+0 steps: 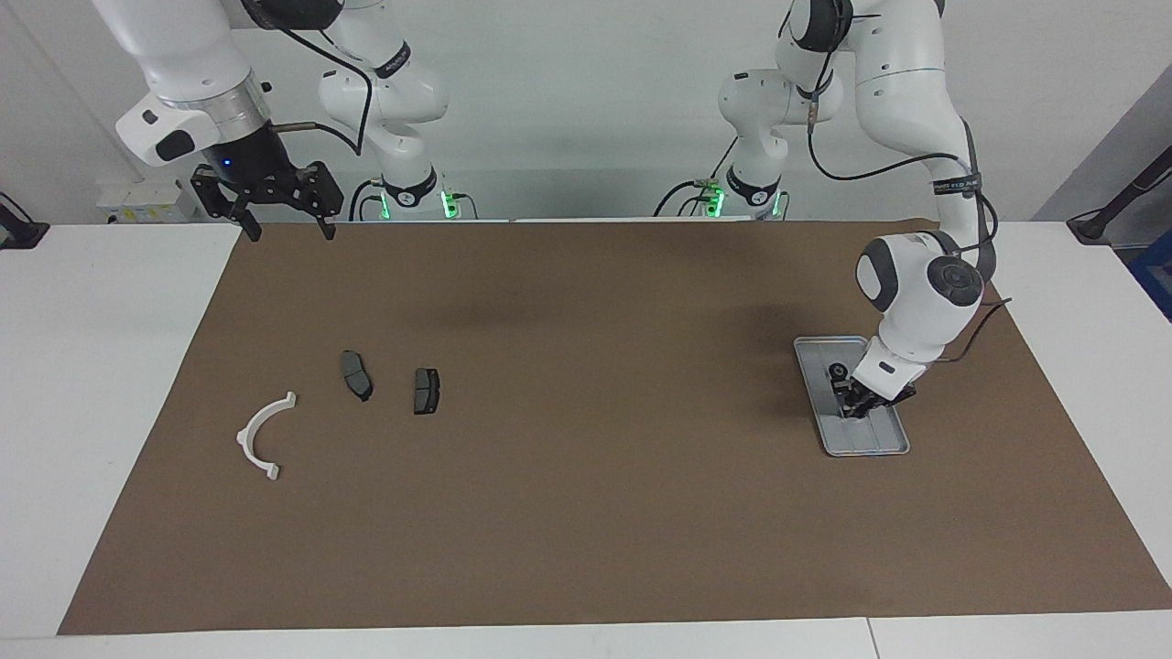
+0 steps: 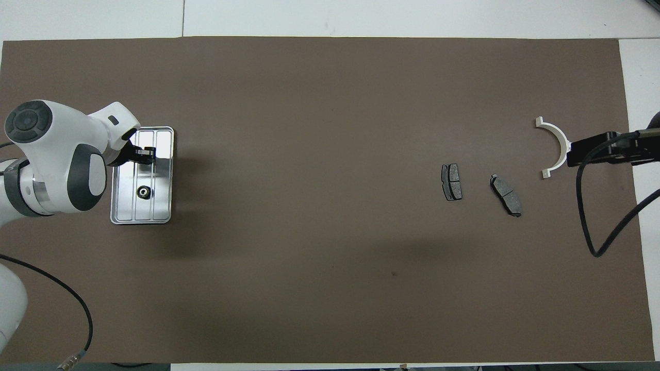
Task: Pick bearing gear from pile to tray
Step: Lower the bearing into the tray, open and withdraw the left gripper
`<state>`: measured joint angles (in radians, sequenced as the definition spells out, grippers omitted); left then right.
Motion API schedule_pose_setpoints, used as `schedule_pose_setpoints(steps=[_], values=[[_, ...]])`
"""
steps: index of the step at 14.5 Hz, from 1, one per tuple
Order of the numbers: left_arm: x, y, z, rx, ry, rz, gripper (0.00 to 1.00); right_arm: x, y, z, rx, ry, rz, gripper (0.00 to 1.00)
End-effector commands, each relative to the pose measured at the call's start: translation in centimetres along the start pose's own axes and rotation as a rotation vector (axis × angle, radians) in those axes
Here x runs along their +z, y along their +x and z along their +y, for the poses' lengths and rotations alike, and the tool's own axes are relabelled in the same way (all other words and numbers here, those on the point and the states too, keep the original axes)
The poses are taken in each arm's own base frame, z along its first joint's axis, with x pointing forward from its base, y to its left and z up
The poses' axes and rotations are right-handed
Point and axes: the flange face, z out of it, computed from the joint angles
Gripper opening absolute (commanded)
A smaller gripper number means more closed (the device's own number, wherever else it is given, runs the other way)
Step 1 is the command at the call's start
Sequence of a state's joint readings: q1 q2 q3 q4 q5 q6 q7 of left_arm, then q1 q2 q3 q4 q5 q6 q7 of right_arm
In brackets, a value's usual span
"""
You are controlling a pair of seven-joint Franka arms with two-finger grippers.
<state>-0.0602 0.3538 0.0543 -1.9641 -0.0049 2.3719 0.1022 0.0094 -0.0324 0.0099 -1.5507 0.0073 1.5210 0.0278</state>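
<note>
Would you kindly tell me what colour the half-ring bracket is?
The bracket is white, clearest in the facing view, where it lies apart on the brown mat.

Black gear (image 2: 143, 192) (small) in tray (image 2: 164, 216)
</note>
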Motion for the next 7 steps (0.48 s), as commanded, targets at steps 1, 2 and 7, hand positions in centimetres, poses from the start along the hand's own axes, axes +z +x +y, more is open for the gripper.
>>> schedule_pose_setpoints(steps=[1,2,7], values=[[0.5,-0.6,-0.3,0.007,-0.008,0.004,1.0,-0.2,-0.7,0.3,-0.026,-0.012,0.008,1.0],[-0.3,-0.3,-0.4,0.004,-0.008,0.004,1.0,-0.2,-0.7,0.3,-0.026,-0.012,0.008,1.0],[-10.9,0.7,-1.9,-0.024,-0.022,-0.043,1.0,-0.2,-0.7,0.3,-0.026,-0.012,0.008,1.0]])
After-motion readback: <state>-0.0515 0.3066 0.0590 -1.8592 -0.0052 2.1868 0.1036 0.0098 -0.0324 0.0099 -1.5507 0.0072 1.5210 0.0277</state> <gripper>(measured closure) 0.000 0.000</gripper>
